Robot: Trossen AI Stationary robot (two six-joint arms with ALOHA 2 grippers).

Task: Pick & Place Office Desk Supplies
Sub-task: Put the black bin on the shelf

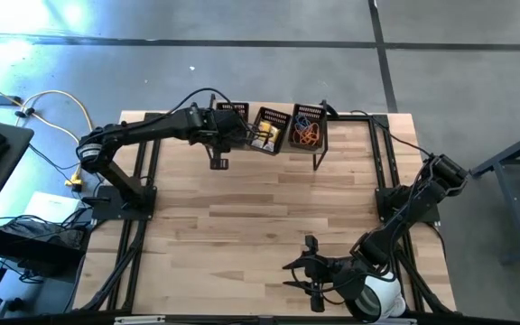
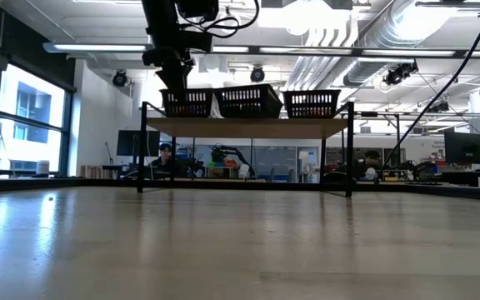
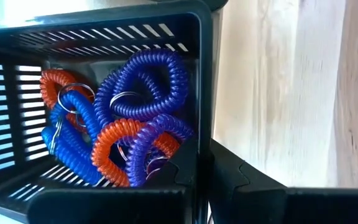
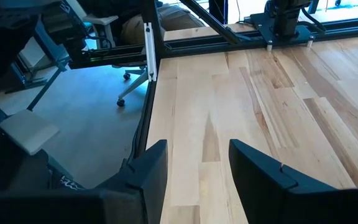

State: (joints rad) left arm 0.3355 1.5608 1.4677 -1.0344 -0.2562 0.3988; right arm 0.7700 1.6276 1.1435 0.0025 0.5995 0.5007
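Three black mesh baskets stand in a row at the table's far edge. My left gripper (image 3: pixel 204 163) is shut on the left basket (image 2: pixel 186 102), which holds blue, purple and orange coil loops (image 3: pixel 138 106). The middle basket (image 1: pixel 271 130) holds yellow-and-white packets, and the right basket (image 1: pixel 310 128) holds orange and blue pieces. In the high view the left arm covers most of the left basket (image 1: pixel 233 111). My right gripper (image 4: pixel 197 174) hovers open over bare wood near the table's near edge (image 1: pixel 310 271), with nothing between its fingers. My left gripper grips the left basket's side wall at its upper rim (image 3: pixel 202 127), one finger (image 3: pixel 182 165) inside the basket and one (image 3: pixel 238 180) outside. The fingers slant down from above. In the low view the basket sits level, in line with the other two.
A large white object sits by the right arm at the near right corner. Black frame rails (image 1: pixel 138 181) run along both sides of the table. The middle of the wooden tabletop (image 1: pixel 260 208) is bare. A person sits in the room behind (image 2: pixel 165 154).
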